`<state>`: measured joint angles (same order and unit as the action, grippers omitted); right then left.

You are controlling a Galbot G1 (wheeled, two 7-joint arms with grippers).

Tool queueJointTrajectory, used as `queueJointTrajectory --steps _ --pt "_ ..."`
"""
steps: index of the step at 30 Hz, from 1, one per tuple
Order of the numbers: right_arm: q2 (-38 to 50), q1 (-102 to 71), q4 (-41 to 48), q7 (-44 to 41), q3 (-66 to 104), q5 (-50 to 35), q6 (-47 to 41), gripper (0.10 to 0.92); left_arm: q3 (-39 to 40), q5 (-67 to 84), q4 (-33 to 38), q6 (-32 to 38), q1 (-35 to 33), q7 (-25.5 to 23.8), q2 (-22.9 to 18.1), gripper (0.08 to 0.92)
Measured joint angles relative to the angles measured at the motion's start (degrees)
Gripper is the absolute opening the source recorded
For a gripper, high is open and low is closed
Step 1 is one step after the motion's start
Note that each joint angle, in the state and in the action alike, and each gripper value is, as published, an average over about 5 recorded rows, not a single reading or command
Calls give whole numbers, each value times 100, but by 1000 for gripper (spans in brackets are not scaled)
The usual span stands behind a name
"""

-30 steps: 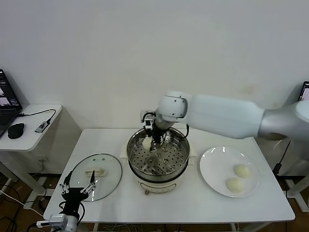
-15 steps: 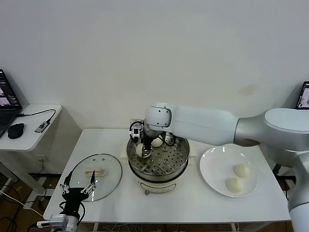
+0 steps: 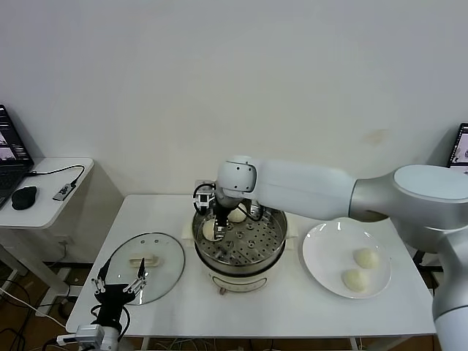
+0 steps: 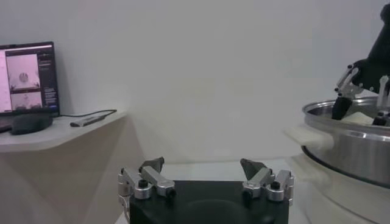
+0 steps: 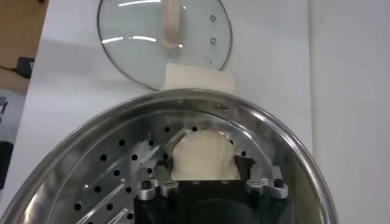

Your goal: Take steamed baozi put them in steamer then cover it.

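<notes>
White table (image 3: 292,307) (steamer (image 3: 240,245) centred), white wall.

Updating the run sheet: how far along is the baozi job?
Done: one baozi sits on the steamer tray. In hand: right gripper, jaws open, is over a second baozi on the tray. Left: two baozi on the plate; glass lid lies on the table by the idle left gripper.

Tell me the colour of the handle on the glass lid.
Cream-white. The cover lies flat on the table; its handle shows best in the right wrist view.
</notes>
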<state>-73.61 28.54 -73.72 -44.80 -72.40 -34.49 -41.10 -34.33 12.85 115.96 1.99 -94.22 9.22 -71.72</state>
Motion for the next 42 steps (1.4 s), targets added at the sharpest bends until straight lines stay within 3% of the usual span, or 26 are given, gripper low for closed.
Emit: queueJointTrajectory --steps 9,21,32,42 --pt "971 618 -523 -899 -111 459 363 823 37 0 55 -30 31 -1 57 823" --pt "2912 800 -1415 -1842 -77 1473 1232 823 93 -46 41 -36 2 -3 131 823" --pt "4339 -98 -1797 -1924 381 2464 1806 823 102 -71 -35 -51 -21 -3 201 823" --pt "4875 -1595 -1724 -1796 1347 3271 2052 823 99 -110 -98 -49 -55 -2 201 823"
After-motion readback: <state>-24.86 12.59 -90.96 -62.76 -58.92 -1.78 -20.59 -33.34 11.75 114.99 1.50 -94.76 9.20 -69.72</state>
